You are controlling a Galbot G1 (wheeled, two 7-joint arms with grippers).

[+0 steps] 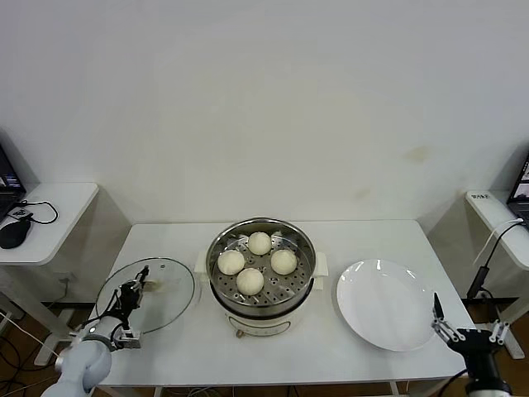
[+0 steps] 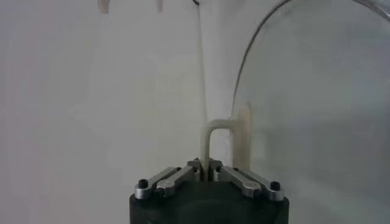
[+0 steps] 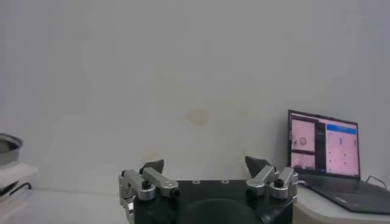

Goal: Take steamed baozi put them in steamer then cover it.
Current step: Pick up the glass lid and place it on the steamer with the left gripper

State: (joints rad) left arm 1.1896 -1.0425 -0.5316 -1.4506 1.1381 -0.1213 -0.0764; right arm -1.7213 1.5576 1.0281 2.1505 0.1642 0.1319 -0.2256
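Left gripper (image 1: 139, 284) is clamped tight on the cream-white handle (image 2: 214, 143) of the glass cover (image 1: 149, 291), which is held above the white table (image 1: 273, 351) just left of the steamer (image 1: 262, 273). Four steamed baozi (image 1: 250, 280) sit together on the steamer's perforated floor, the basket uncovered. Right gripper (image 1: 450, 324) hangs with its jaws wide apart and holding nothing, at the table's right front corner beside the white plate (image 1: 384, 306).
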